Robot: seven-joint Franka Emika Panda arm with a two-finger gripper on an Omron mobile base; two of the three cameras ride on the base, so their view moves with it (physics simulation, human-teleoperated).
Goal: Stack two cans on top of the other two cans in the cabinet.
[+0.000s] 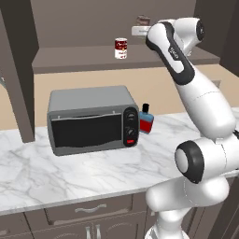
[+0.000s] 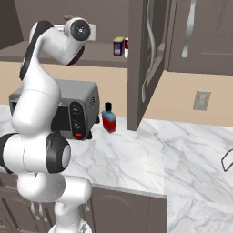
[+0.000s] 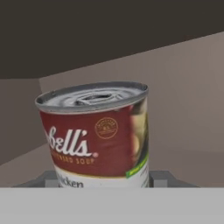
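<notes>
Left base view: a red-over-white tin can [image 1: 121,48] stands alone on the dark brown wooden wall cabinet's shelf [image 1: 74,58], above the grey toaster oven [image 1: 91,119] on the marble worktop [image 1: 70,172].

Right base view: a dark blue-and-yellow tin [image 2: 118,46] stands further along the shelf.

Hand view: the fingers [image 3: 101,178] are clenched on a red-labelled soup can [image 3: 98,135], held low about its wall. Legible: "bell's", "soup", "cken". Judged rigid, smooth-sided, moderately heavy; grip mid-wall.

The arm [image 1: 205,107] is showing glossy white rounded shells, dark joint bands and round grey end caps.
</notes>
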